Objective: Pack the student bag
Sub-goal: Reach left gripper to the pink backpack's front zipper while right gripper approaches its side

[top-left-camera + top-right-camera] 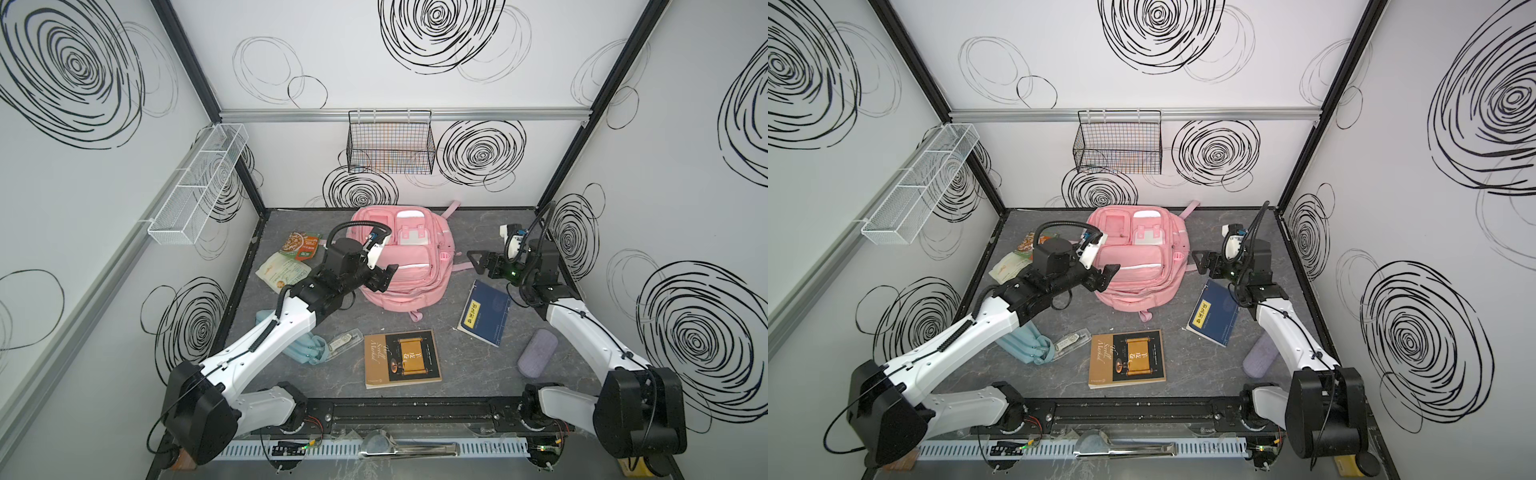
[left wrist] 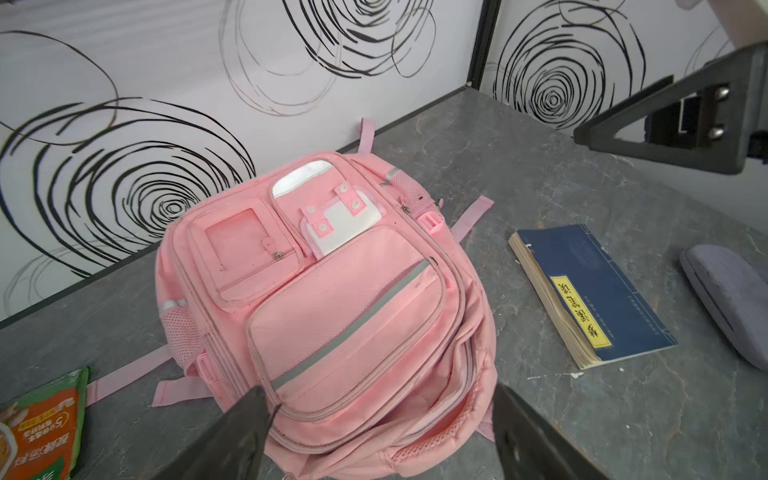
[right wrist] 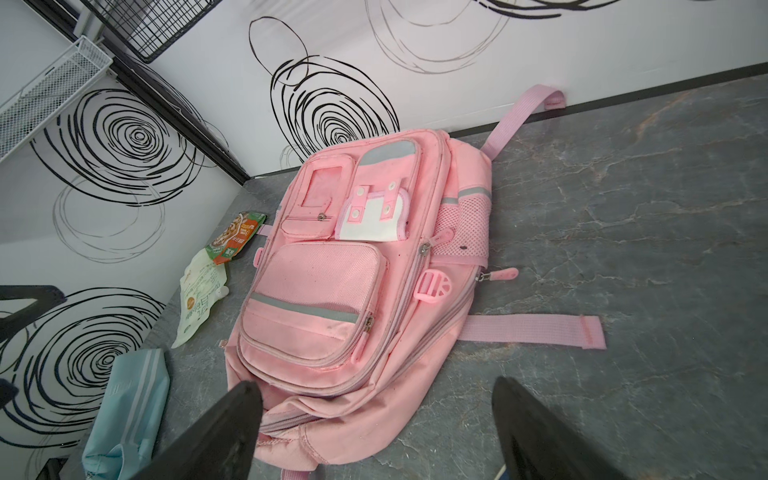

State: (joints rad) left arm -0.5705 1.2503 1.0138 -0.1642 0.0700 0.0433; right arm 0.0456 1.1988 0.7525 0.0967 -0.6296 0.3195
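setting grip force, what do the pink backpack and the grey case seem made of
Student bag: soft woven fabric, matte, probably nylon or polyester; it sags and creases. Grey case: felt-like matte cover, possibly over a hard shell, given its rounded form.

2 top views look down from high — both wrist views share the student bag (image 2: 332, 299), close.

Student bag (image 1: 419, 266) pink, white flap, grey stripe. Navy book (image 1: 486, 313), yellow label; brown book (image 1: 402, 359), gold scroll. Glasses case (image 1: 537, 352) lilac-grey. Pouch (image 3: 129, 399) pale blue (paler stripes). Walls (image 1: 374, 75) white, black scribbled spirals. Tabletop (image 1: 469, 374) grey, marbled.
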